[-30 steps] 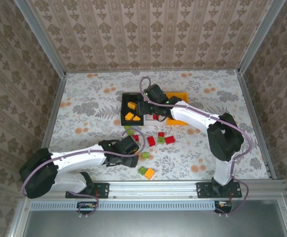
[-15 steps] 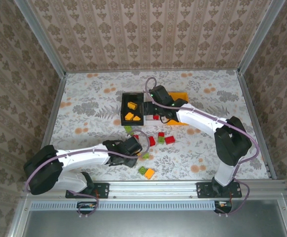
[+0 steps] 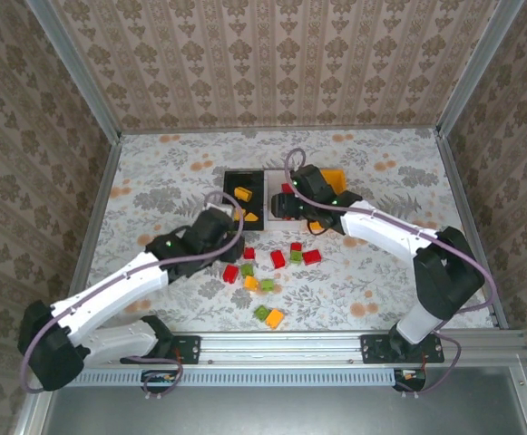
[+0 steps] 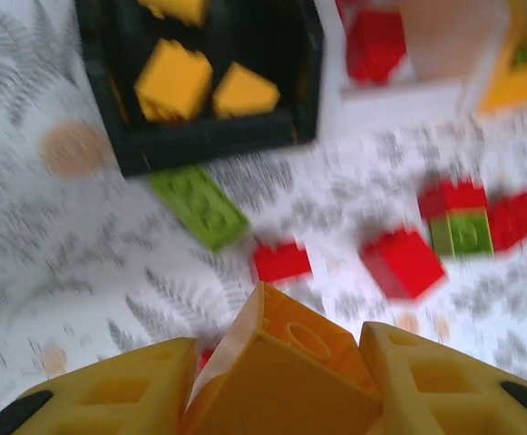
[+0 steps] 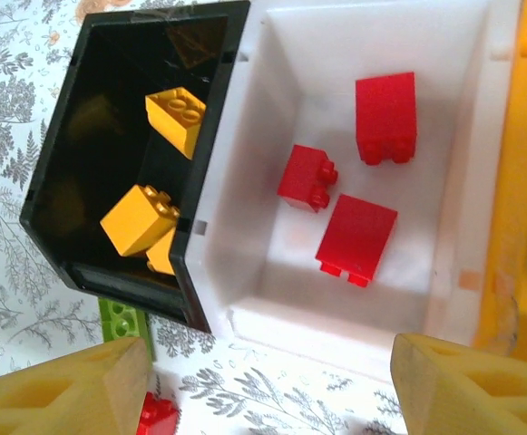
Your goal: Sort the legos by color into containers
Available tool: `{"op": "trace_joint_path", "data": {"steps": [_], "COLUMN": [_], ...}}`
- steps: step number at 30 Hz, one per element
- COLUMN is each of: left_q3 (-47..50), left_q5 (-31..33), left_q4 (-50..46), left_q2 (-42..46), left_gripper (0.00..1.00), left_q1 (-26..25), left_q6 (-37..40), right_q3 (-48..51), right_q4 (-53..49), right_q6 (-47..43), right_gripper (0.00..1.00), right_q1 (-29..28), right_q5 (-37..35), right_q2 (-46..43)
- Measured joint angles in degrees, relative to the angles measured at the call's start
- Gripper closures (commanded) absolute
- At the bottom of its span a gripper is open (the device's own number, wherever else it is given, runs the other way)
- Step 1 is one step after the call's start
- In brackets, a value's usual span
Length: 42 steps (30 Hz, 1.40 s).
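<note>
Left gripper [image 4: 277, 367], newly closed on an orange-yellow brick [image 4: 286, 349], nears the black bin [image 4: 218, 140] for deposit; right gripper [image 5: 263, 385] gapes empty above the white bin [image 5: 336, 36].

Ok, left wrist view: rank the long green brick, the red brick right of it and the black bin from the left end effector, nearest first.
1. Red brick, just ahead.
2. Green brick, ahead and left.
3. Black bin, farthest, upper left.
</note>
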<state>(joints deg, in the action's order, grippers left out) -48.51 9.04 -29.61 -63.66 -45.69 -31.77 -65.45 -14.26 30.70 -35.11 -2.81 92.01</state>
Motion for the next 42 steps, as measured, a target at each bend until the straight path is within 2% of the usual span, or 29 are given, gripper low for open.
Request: {"op": "trace_joint_path", "data": {"steps": [2,6,15,17,22,27,28,35,42], "left_q3": [-2.8,-9.3,-22.5,-24.2,-26.1,-26.1,-26.0,-19.0,-3.3], "left_q5": [-1.0,-2.9,-4.7,-4.8,-5.0,-5.5,-5.5,-5.8,-1.5], "left_q4": [3.6,8.9,13.7,13.7,13.3,13.4,13.4,16.6,17.1], "left_q2": [-4.3,-14.7,-34.5,-37.4,-40.7,-38.8,-37.4,-18.8,-1.0], "left_gripper": [0.64,0.65,0.63,0.56,0.25,0.07,0.00,0.00,0.00], "left_q1": [4.5,9.8,13.4,13.5,13.5,13.0,12.7,8.9,3.9], "left_q6": [1.3,3.3,5.1,5.1,5.2,4.7,4.5,3.5,1.1], "right_q3": [1.9,5.0,11.8,12.6,12.7,12.8,12.5,8.5,4.7], "right_q4": [-0.1,-0.5,-2.4,-2.9,-4.2,-4.4,-4.6,-5.5,-5.6], "right_q6": [0.1,0.2,0.2,0.0,-1.1,-2.8,-3.2,-5.4,-6.8], "right_gripper": [0.28,0.28,0.28,0.28,0.27,0.27,0.28,0.31,0.39], "right_q1": [0.0,0.0,0.0,0.0,-0.7,-3.5,-4.3,-9.4,-11.2], "right_q5": [-0.2,-0.3,-0.3,0.0,1.3,2.7,2.9,3.2,3.1], "right_q2": [-1.5,-4.5,-12.9,-14.6,-15.9,-14.8,-13.6,-1.8,4.9]}}
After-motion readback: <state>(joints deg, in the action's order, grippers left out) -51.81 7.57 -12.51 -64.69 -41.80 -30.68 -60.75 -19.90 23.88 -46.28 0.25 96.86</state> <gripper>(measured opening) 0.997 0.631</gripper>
